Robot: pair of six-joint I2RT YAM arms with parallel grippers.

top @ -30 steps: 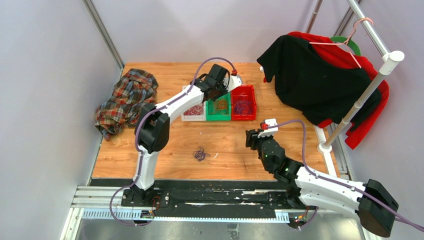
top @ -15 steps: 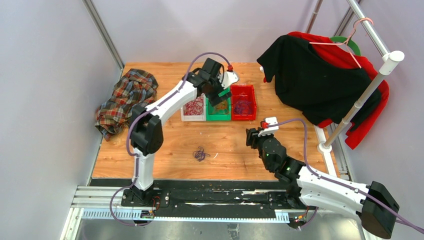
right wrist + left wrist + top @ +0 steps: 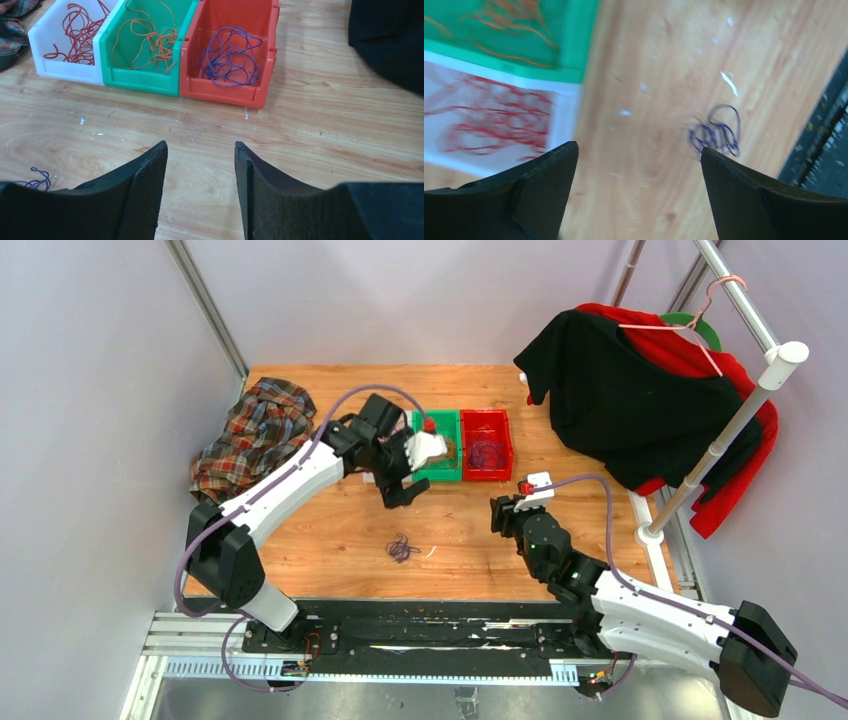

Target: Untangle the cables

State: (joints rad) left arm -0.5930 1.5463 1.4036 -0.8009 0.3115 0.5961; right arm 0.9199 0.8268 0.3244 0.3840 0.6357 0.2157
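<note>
Broadly, table (image 3: 330, 530): bare wood board with both arms bolted at its 6 o'clock edge, so everything lies within their reach.
Hung garments (image 3: 620, 390): black and red clothes on a rack at 2 o'clock, off the working patch; no part of this job, I'd say.
Plaid shirt (image 3: 250, 435): crumpled heap at 10 o'clock, likewise out of the way.
Bins: white bin (image 3: 60, 75), green bin (image 3: 140, 82), red bin (image 3: 225, 95), side by side at 12 o'clock, evidently one per colour.
Left gripper (image 3: 639, 150): hovers over the white bin's near edge, jaws spread fully wide with nothing between them, tilted toward the bare wood at 6 o'clock; likely lining up a pick.
Right gripper (image 3: 200, 145): low at 4 o'clock, facing the bins, jaws parted about halfway and empty; it seems on standby.
Sorted cables: dark red strands (image 3: 75, 30) in white, orange strands (image 3: 150, 42) in green, purple strands (image 3: 230, 55) in red.
Loose tangle (image 3: 402, 548): small purple knot on the wood at 6 o'clock from the left gripper, well apart from the bins; the one bundle left unsorted, I judge.
</note>
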